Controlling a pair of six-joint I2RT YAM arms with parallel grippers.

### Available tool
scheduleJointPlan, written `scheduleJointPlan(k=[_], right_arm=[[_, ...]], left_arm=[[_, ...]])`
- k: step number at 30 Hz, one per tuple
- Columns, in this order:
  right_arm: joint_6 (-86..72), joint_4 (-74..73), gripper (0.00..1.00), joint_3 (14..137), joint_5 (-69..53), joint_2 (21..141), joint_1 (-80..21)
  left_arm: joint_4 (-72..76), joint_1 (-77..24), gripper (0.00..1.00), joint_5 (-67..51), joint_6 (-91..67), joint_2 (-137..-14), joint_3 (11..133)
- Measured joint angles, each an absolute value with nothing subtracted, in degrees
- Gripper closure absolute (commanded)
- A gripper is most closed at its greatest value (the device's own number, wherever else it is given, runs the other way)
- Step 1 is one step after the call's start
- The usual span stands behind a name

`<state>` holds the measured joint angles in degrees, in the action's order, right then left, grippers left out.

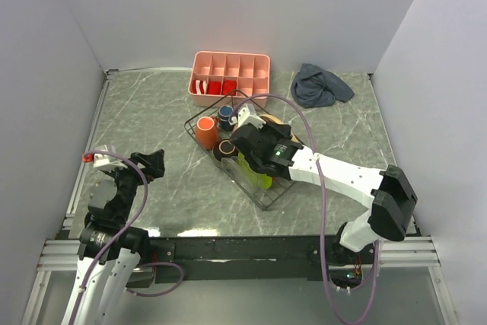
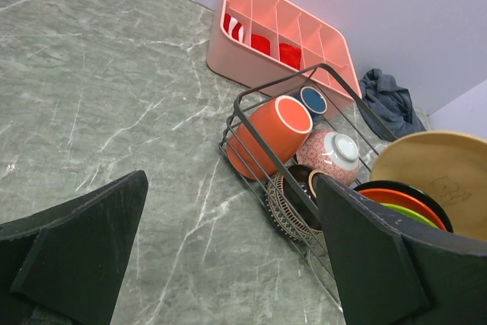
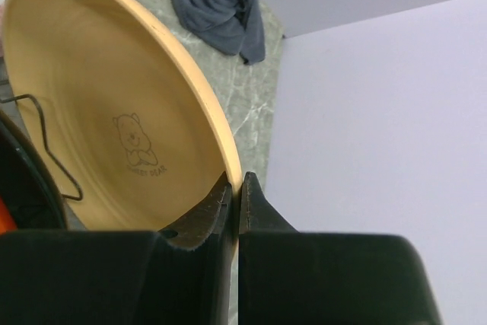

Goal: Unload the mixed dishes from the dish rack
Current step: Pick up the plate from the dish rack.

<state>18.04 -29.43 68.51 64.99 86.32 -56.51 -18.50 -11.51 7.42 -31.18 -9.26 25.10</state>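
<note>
Grey marbled desk point(image 1: 152, 112) fills the floor of a white-walled booth, with both arms bolted at its near edge.

Right arm point(image 1: 342, 176), white with black joints, reaches from the near right corner left and forward over the dish rack point(image 1: 262, 195), with a purple cable point(image 1: 323, 211) looping over it. Its fingers point(image 3: 228, 195) are pressed together on the rim of the tan plate point(image 3: 99, 97), one finger on each face. The plate stands on edge at the right end of the rack.

Left arm point(image 1: 114, 218) stays folded near the left edge, well apart from the rack. The left fingers point(image 1: 128, 164) are spread wide with nothing between them and hang above bare desk.

A line drawing of a small bear is printed on the plate's face. Two short words sit under it, too small to read with certainty.

The black wire rack lies at an angle in the middle of the desk. Just behind it sits a pink tray point(image 2: 228, 55) with compartments, some holding red and white items point(image 1: 207, 87). A crumpled grey cloth point(image 1: 319, 85) lies near the back right corner.

Inside the rack, an orange-red plate point(image 2: 396, 197) and a lime green plate point(image 2: 417, 215) stand in the slots in front of the tan one. At the other end an orange mug point(image 2: 270, 138) stands upside down. Beside it is a pinkish speckled bowl point(image 2: 327, 154) tipped over, a dark-brown bowl point(image 2: 293, 203) upside down, and a small dark-blue cup point(image 2: 312, 100) nearest the tray.
</note>
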Motion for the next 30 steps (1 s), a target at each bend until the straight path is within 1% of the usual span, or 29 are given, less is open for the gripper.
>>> scheduleJointPlan(k=[5, 9, 16, 19, 23, 30], right_arm=[[20.4, -28.27, 1.0, 71.18, 66.96, 83.29, -56.86], [22.98, -25.17, 1.0, 72.05, 67.66, 78.3, -57.04], [26.09, -19.92, 1.0, 72.07, 66.41, 71.02, -55.29], [24.14, -20.38, 1.0, 72.55, 64.18, 69.3, -51.27], [17.52, -22.61, 1.0, 73.17, 57.6, 67.07, -42.0], [2.52, -24.73, 1.0, 69.93, 42.72, 60.05, -21.56]], left_arm=[[-18.48, -11.51, 0.01, 7.42, -31.16, -9.15, 25.1], [-18.48, -11.51, 0.01, 7.44, -31.18, -9.15, 25.1], [-18.48, -11.51, 0.01, 7.44, -31.18, -9.15, 25.1], [-18.48, -11.51, 0.01, 7.42, -31.16, -9.15, 25.1], [-18.48, -11.51, 0.0, 7.42, -31.16, -9.15, 25.1], [-18.48, -11.51, 0.01, 7.42, -31.16, -9.21, 25.1]])
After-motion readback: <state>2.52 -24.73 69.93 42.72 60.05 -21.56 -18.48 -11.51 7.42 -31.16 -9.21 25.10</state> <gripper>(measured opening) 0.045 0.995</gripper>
